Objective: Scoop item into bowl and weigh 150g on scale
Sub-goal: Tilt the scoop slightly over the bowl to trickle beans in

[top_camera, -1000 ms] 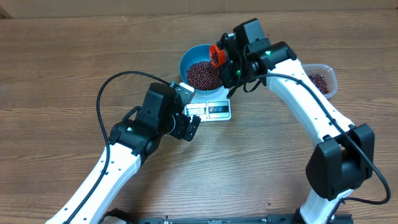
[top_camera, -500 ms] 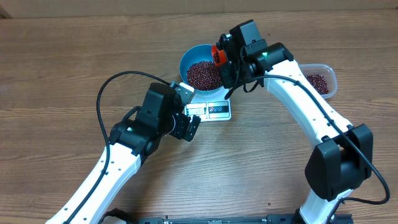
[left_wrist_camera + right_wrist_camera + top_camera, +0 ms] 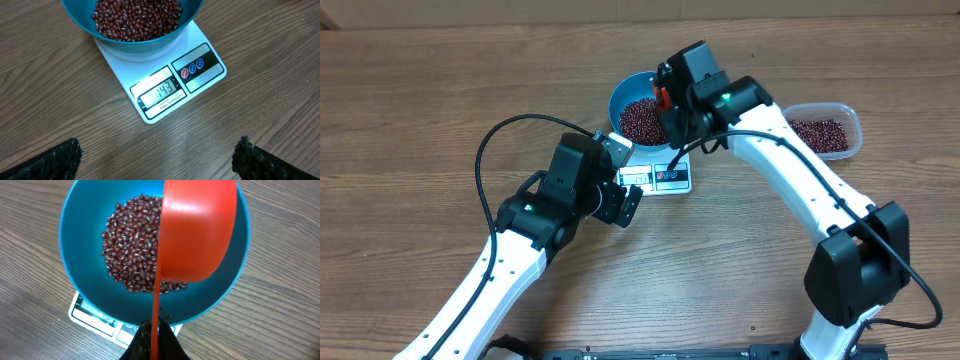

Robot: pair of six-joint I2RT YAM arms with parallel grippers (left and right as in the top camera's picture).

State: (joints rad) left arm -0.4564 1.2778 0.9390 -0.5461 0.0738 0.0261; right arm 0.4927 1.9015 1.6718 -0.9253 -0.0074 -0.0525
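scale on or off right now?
On. In the left wrist view the scale has its display lit, reading 143, with the blue bowl of beans sitting on it.

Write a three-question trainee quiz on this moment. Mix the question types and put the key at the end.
1. Multiple choice: what does the right gripper hold over the bowl?
A. a red scoop
B. a metal fork
C. nothing
2. True or false: the left gripper is shut on the edge of the scale.
3. Fill in: the display on the scale reads ___.

Key:
1. A. The scoop's handle runs back into the shut jaws.
2. False. The left gripper is open and apart from the scale.
3. 143
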